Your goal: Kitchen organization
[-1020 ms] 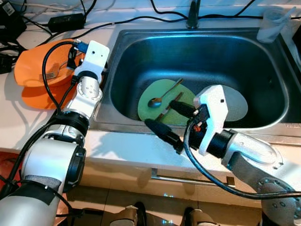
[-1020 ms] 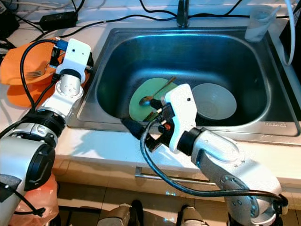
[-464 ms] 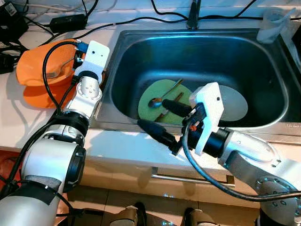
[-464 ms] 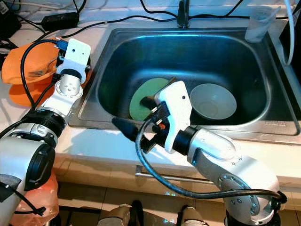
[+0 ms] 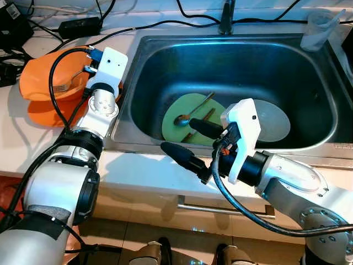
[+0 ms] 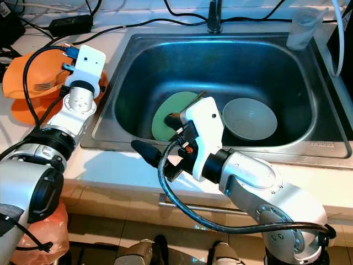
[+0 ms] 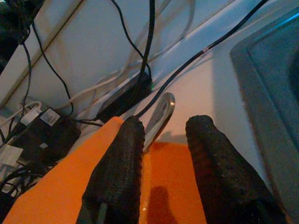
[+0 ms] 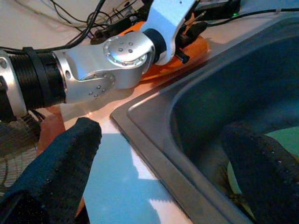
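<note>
My right gripper [image 5: 187, 144] hangs over the sink's [image 5: 144, 77] front rim, fingers spread wide and empty. The spoon [image 5: 192, 111] lies on the green plate [image 5: 177, 128] just beyond the upper finger, its handle running away toward the faucet. My left gripper [image 7: 163, 158], fingers parted, sits over the orange bowl [image 5: 38, 83] straddling a fork handle [image 7: 159, 116] without clamping it.
</note>
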